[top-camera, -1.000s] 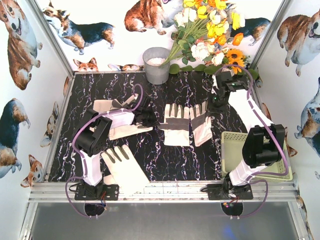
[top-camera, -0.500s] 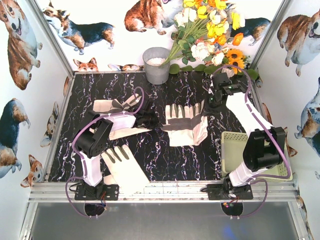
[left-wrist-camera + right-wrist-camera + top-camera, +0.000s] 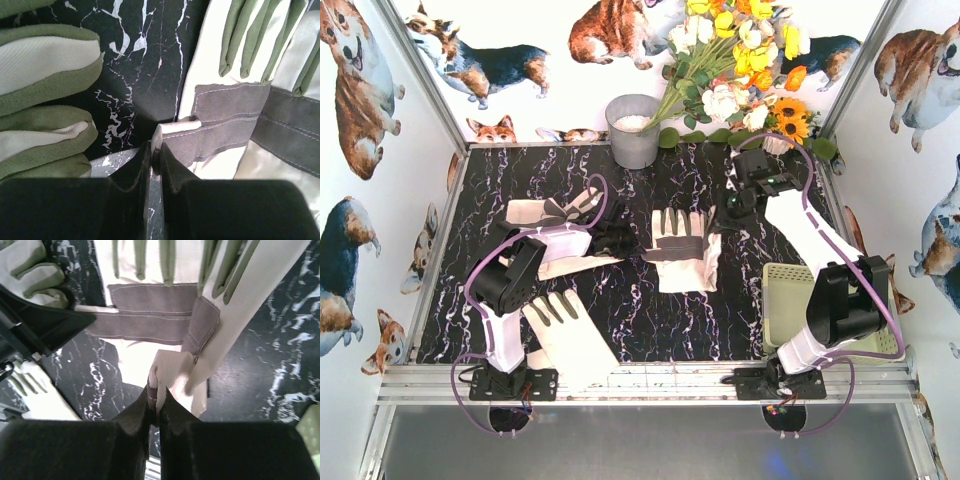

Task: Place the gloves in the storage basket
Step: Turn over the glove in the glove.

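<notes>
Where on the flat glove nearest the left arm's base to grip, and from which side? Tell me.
The wide plain cuff of the glove, from above at its right edge: it lies flat, and the left arm crowds its left side.

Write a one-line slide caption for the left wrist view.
Left gripper shut on the edge of a glove, a second glove beside it on the black marble table.

The left arm [image 3: 503,335] and right arm [image 3: 800,225] share one build: white link shells between bulky black joint housings, each on a flat black base [image 3: 510,383], with a thin purple cable [image 3: 467,290] looping alongside; the gripper fingers [image 3: 132,172] are matte black and wedge-shaped
</notes>
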